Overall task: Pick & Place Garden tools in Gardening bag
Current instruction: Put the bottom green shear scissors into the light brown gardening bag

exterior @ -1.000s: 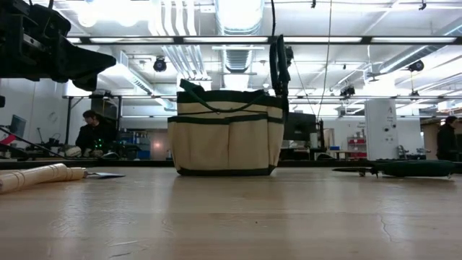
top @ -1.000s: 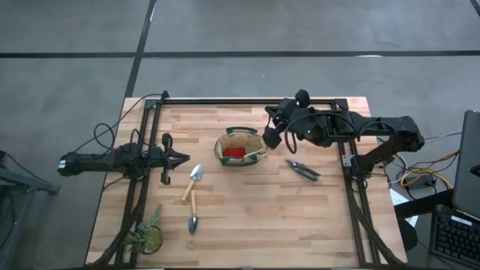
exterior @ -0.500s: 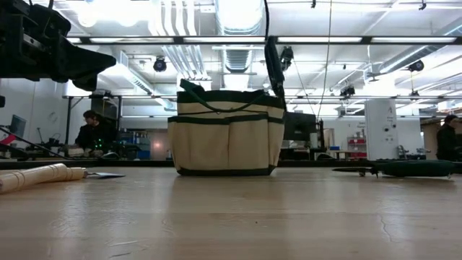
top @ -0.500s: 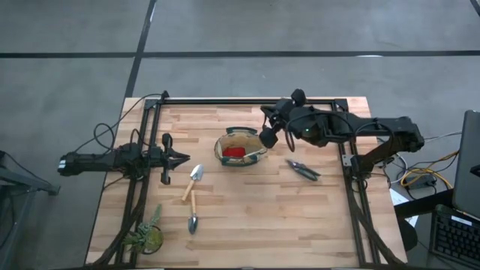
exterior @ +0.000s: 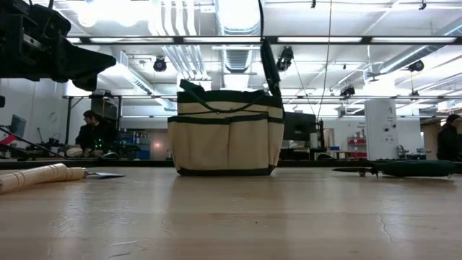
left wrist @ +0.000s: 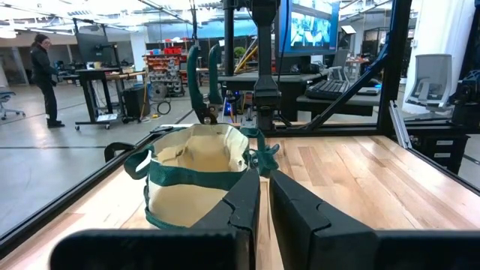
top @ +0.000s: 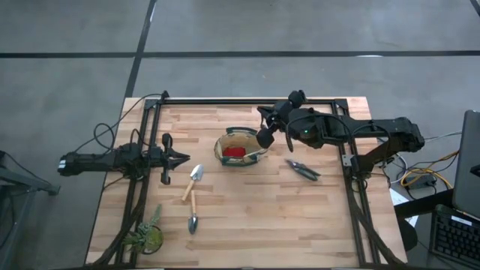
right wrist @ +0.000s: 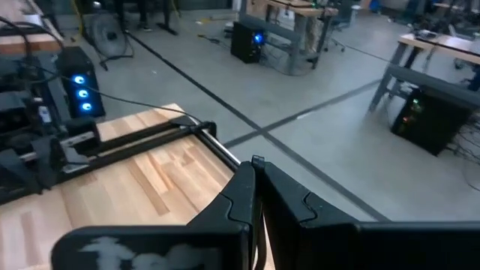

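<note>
The olive-tan gardening bag [top: 227,138] stands upright at the table's middle, with a red item [top: 234,151] inside. My right gripper [top: 263,140] is over the bag's right rim, shut on dark pruning shears [left wrist: 196,79] that also show above the bag in the low view [exterior: 268,68]. Second shears [top: 304,169] lie flat on the table right of the bag. Two trowels [top: 193,181] [top: 193,214] lie left of the bag. My left gripper [top: 185,157] is shut and empty at the table's left, pointing at the bag. My right gripper holds the pruning shears from above, slanting down from the table's right. In the right wrist view only a small dark tip [right wrist: 257,159] shows between the shut fingers, so which part they hold cannot be told. The shears hang with their lower end out of sight behind the bag's rim, handles up.
A green leafy plant [top: 146,236] lies at the near left corner. Black frame rails [top: 247,101] run along the far, left and right sides of the table. Bare wood lies near of the bag. People stand in the room beyond the table.
My right gripper has moved toward the table's left, from beside the bag's right edge to over its right rim, carrying the shears. In the low view the shears have tipped from upright to slanting. The bag and the other tools have stayed in place.
</note>
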